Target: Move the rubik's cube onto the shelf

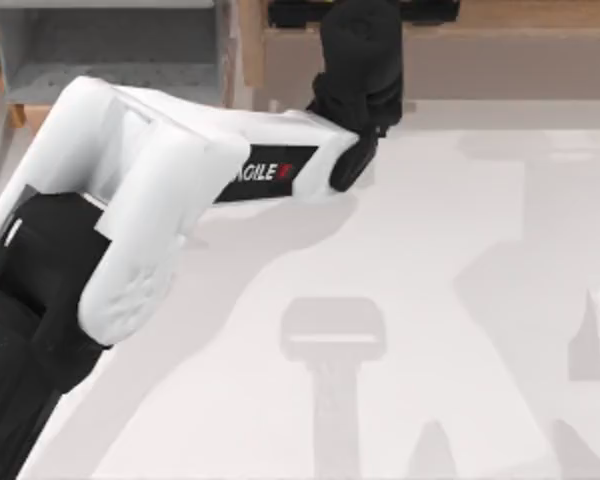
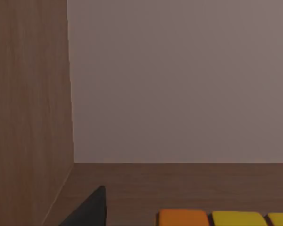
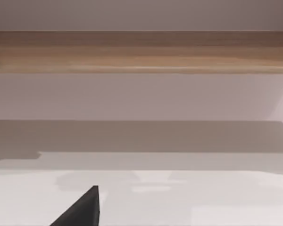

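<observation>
Our left arm (image 1: 170,190) reaches from the left side of the surface (image 1: 430,300) up to the shelf (image 1: 500,50) at the far edge, and its left gripper (image 1: 365,20) is pushed in over the wooden ledge, near the shelf's left end. We judge this reach to be the placing step: the wrist is carried far forward so that the load ends up inside the shelf, near its lip.

In the left wrist view the rubik's cube (image 2: 226,219) shows as a row of orange and yellow squares with dark lines between them, at the picture's lower edge, directly ahead of the camera and over the brown shelf floor. The wooden side post (image 2: 28,108) stands some way to its left and the grey back wall (image 2: 179,80) lies beyond, and the cube is near the front edge of the shelf. One dark fingertip (image 2: 92,209) is visible next to the cube. Whether the jaws grip the cube or have let it go we cannot tell, nor whether the cube already rests on the shelf floor.

Our right arm sits parked at the right, its wrist camera facing the shelf front across the pale surface; one dark fingertip (image 3: 82,209) shows there, and its jaws' state is also unclear.

A grey-lined box compartment (image 1: 110,50) stands left of the shelf, apart from the work.
</observation>
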Robot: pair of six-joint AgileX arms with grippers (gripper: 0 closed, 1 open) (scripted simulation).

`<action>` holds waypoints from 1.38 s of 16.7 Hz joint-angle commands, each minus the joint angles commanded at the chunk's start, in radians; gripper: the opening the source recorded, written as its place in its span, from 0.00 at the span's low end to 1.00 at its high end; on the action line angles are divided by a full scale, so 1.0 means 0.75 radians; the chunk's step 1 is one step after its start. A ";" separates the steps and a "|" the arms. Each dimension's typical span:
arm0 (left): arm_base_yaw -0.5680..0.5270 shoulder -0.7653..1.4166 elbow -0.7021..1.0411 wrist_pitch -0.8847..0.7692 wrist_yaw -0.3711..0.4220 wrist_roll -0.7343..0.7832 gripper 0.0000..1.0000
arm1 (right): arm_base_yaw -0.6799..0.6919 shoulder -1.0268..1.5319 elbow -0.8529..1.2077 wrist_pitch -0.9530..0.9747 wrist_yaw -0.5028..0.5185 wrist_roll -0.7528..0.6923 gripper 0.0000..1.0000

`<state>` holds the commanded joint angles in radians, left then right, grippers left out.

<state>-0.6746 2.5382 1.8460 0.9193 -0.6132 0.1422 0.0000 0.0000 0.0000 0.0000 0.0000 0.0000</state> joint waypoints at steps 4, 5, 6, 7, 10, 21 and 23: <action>-0.003 -0.001 0.000 0.000 0.000 0.000 1.00 | 0.000 0.000 0.000 0.000 0.000 0.000 1.00; -0.003 -0.006 -0.009 0.001 0.006 0.008 1.00 | 0.000 0.000 0.000 0.000 0.000 0.000 1.00; -0.001 -0.017 -0.027 0.003 0.018 0.024 1.00 | 0.000 0.000 0.000 0.000 0.000 0.000 1.00; 0.000 -0.038 -0.060 0.008 0.042 0.053 1.00 | 0.000 0.000 0.000 0.000 0.000 0.000 1.00; 0.000 -0.111 -0.192 0.044 0.152 0.177 1.00 | 0.000 0.000 0.000 0.000 0.000 0.000 1.00; 0.128 -0.300 -0.977 0.376 0.896 0.783 1.00 | 0.000 0.000 0.000 0.000 0.000 0.000 1.00; 0.196 -0.348 -1.135 0.443 1.058 0.884 1.00 | 0.000 0.000 0.000 0.000 0.000 0.000 1.00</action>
<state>-0.5273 2.2775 0.9951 1.2512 0.1802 0.8049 0.0000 0.0000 0.0000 0.0000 0.0000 0.0000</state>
